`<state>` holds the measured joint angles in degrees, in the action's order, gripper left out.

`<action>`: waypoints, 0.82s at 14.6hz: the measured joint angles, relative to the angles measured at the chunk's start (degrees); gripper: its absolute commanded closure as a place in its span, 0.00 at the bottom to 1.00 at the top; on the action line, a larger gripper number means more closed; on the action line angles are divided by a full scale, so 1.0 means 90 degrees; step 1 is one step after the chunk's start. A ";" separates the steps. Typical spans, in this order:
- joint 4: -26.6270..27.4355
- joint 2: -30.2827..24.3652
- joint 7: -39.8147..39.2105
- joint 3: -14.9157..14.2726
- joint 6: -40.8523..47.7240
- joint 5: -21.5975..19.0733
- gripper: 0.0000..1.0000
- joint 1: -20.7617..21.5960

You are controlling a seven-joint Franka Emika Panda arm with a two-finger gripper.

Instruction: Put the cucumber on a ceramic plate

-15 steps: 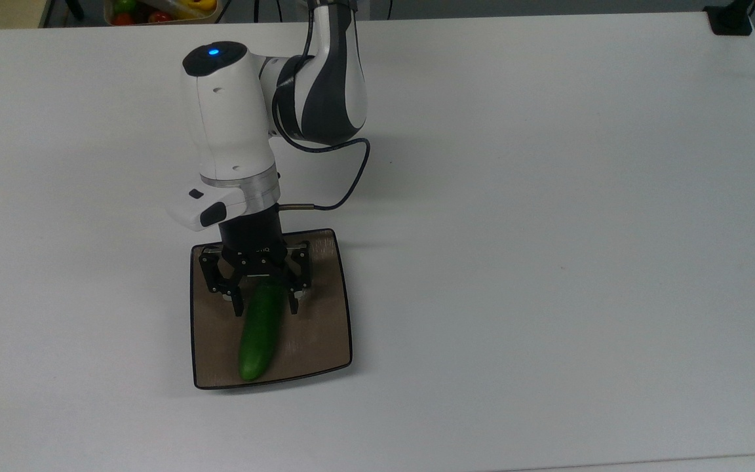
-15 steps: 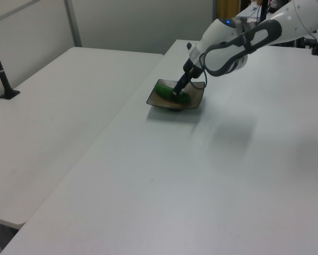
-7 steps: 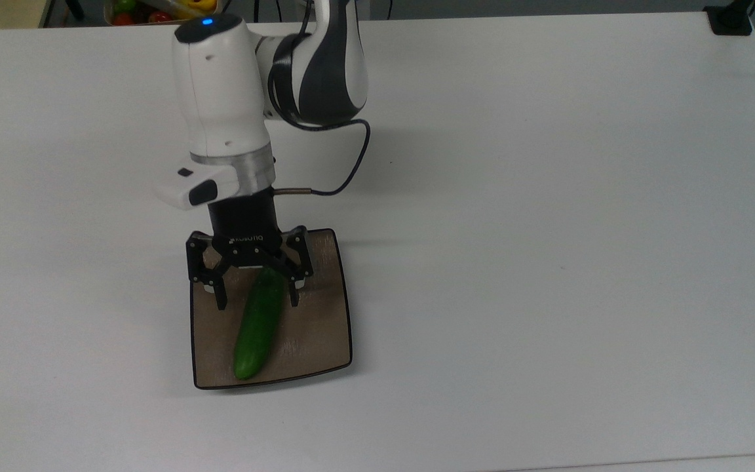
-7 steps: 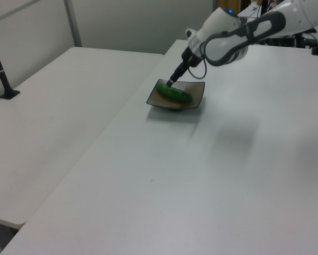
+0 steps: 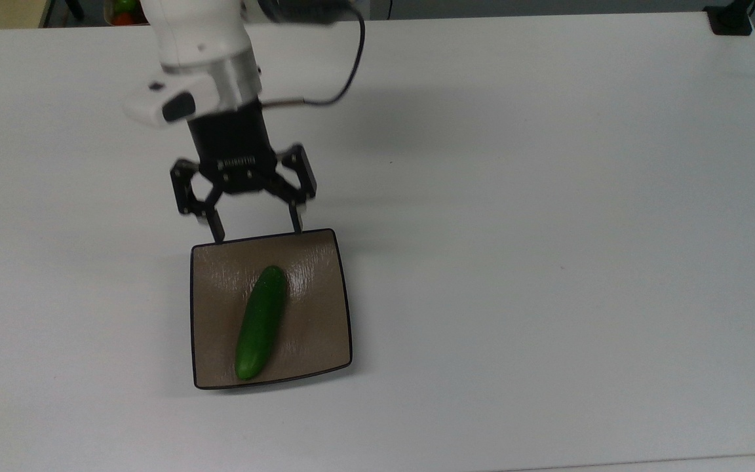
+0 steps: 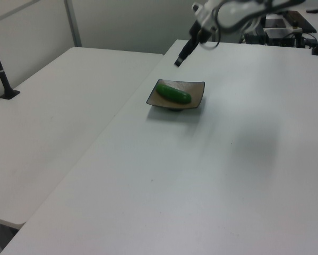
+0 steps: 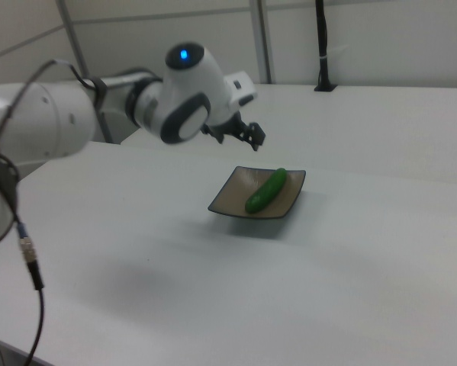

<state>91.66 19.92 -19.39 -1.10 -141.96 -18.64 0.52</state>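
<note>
Gripper (image 5: 256,231) has lifted clear of the cucumber (image 5: 261,322) since a second ago, jaws spread apart and empty. Cucumber lies released on the ceramic plate (image 5: 315,314), desk (image 5: 548,229) beneath.

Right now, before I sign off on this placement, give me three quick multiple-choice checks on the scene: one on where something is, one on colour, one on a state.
1. Where does the cucumber lie?
A. on the ceramic plate
B. on the table beside it
C. between the fingers

2. What colour is the plate's surface?
A. white
B. tan-brown
C. blue

3. How is the gripper?
A. shut on the cucumber
B. shut and empty
C. open and empty

Answers: 1 A, the cucumber rests inside the plate's black rim. 2 B, it is glossy tan-brown in the top view. 3 C, its fingers are spread apart with nothing between them, above the plate's far edge.
</note>
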 measured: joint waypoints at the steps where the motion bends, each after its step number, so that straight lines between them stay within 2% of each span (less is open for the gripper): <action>1: 0.0009 -0.0273 0.0000 -0.0007 0.0514 0.0000 0.00 -0.0057; 4: 0.0037 -0.1058 0.0001 -0.0047 0.2162 0.0030 0.00 -0.0179; 7: 0.0075 -0.1755 0.0223 -0.0125 0.3707 0.0478 0.00 -0.0227; 12: 0.0149 -0.2506 0.1880 -0.0125 0.5328 0.1358 0.00 -0.0083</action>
<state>93.01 -2.63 -2.48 -2.23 -94.01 -6.42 -0.23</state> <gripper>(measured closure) 0.000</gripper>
